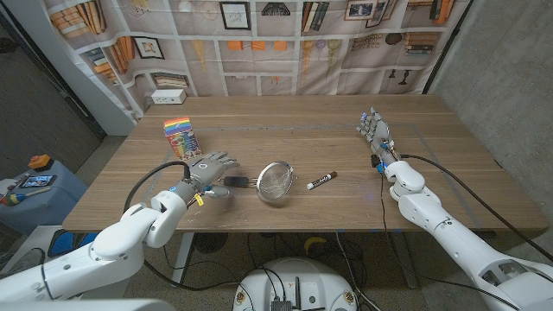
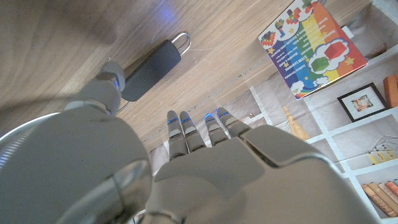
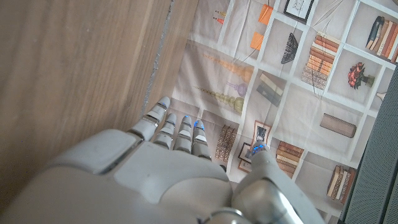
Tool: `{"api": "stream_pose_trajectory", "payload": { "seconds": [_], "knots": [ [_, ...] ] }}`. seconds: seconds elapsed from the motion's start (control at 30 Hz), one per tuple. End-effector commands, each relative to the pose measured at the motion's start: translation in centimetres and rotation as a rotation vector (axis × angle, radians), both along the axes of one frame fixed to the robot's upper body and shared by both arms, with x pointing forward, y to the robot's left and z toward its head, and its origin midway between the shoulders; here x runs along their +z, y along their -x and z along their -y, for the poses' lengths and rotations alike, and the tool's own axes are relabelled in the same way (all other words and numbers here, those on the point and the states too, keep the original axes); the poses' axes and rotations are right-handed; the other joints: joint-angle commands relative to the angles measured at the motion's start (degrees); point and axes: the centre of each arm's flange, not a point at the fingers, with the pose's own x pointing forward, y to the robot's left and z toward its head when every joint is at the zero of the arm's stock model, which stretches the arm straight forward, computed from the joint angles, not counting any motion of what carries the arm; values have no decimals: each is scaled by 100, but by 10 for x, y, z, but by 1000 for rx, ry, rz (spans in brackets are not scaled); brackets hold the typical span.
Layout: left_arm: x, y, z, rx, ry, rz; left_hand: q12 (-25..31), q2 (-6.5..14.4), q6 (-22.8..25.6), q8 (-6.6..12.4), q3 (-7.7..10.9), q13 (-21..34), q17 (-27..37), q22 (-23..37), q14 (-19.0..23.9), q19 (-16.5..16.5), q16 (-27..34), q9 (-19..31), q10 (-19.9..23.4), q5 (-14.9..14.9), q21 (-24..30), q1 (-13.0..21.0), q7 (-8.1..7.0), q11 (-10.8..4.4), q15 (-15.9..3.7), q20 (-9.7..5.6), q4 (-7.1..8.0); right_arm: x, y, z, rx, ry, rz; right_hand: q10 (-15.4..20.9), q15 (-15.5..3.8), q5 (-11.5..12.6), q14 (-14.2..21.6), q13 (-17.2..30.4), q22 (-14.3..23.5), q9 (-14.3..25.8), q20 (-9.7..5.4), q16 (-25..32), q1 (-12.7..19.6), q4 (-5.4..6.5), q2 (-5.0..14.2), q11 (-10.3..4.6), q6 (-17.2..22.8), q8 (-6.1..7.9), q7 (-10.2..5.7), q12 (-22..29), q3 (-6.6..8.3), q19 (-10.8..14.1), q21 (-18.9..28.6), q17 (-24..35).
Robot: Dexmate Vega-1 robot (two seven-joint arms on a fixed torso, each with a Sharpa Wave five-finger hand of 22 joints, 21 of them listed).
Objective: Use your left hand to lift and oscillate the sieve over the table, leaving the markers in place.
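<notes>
— Head view first: what do we see of the left hand (image 1: 210, 168)?

— We see it over the wooden table (image 1: 285, 117), fingers spread and reaching toward the sieve's dark handle (image 1: 235, 182). The handle sits just beside the fingertips, on the thumb side. We can't tell from here whether there's contact.

— And the left wrist cam?

— There the fingers (image 2: 186, 127) run straight and close together, nothing in them. The handle (image 2: 151, 70), w/ its metal hanging loop, lies on the table beside the thumb (image 2: 112, 84), apart from the other fingers. So we call that hand open, holding nothing.

— Where's the sieve itself?

— The sieve (image 1: 275, 181) rests on the table, mesh bowl just beyond the left hand toward the table's middle, handle pointing back at the hand. A black marker (image 1: 321, 180) lies near the bowl on its far side from the hand, btwn the sieve and the right arm.

— Other things near the left hand?

— A rainbow-coloured box (image 1: 181, 134) lies ahead of it, farther from the robot; the wrist cam shows it (image 2: 311, 46) past the fingertips.

— Right hand?

— The right hand (image 1: 373, 131) is well apart from the sieve, fingers extended and holding nothing. Its wrist cam shows the fingers (image 3: 177, 130) straight beside bare wood, w/ a bookshelf-print backdrop (image 3: 298, 68) behind.
</notes>
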Motion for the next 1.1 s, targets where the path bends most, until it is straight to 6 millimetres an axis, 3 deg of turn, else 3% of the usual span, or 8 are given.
{"api": "stream_pose_trajectory", "payload": {
  "seconds": [0.03, 0.2, 0.43, 0.73, 1.1],
  "knots": [
    [-4, -11, 7, 18, -12, 30, 56, 23, 146, 73, -36, 15, 5, 17, 145, 23, 38, 14, 156, 24, 57, 129, -59, -21, -761, -187, -9, 0, -2, 0, 4, 0, -5, 10, 9, 11, 2, 16, 11, 16, -4, 62, -15, -16, 48, -3, -14, 30, 13, 23, 14, 52, -21, 15],
    [-6, -16, 10, 1, -9, 32, 89, 39, 290, 114, -84, 12, 3, 18, 275, 118, 54, 13, 350, 28, 88, 222, -74, -65, -843, -183, -3, 1, -5, 0, 4, 1, -6, 14, 7, 11, -2, 16, 12, 16, -2, 65, -15, -21, 58, -6, -1, 36, 13, 25, 15, 52, -27, 9],
    [-8, -21, 11, 2, 9, 28, 121, 83, 428, 130, -157, 11, 1, 19, 511, 243, 80, 13, 636, 38, 107, 327, -214, -110, -900, -189, 16, 2, -6, 2, 2, 3, -8, 18, 2, 11, -4, 16, 12, 16, 0, 67, -13, -27, 67, -5, 5, 37, 8, 27, 17, 61, -29, 3],
    [-10, -25, 14, 2, 19, 33, 134, 122, 678, 158, -274, 9, -2, 15, 782, 458, 81, 11, 1004, 43, 128, 421, -250, -118, -849, -214, 35, 2, -7, 4, -1, 2, -11, 23, -6, 10, -3, 17, 12, 17, 1, 73, -15, -35, 76, -6, 10, 38, 6, 29, 18, 66, -36, -7],
    [-20, -24, 15, 1, 29, 63, 113, 178, 1062, 201, -387, 7, -2, 17, 1096, 732, 85, 12, 1336, 56, 144, 548, -233, -130, -939, -217, 40, 0, -7, 5, -1, 1, -16, 25, -11, 8, -5, 17, 13, 17, 8, 79, -21, -41, 83, -13, 8, 36, -1, 29, 15, 72, -42, -16]
  ]
}}
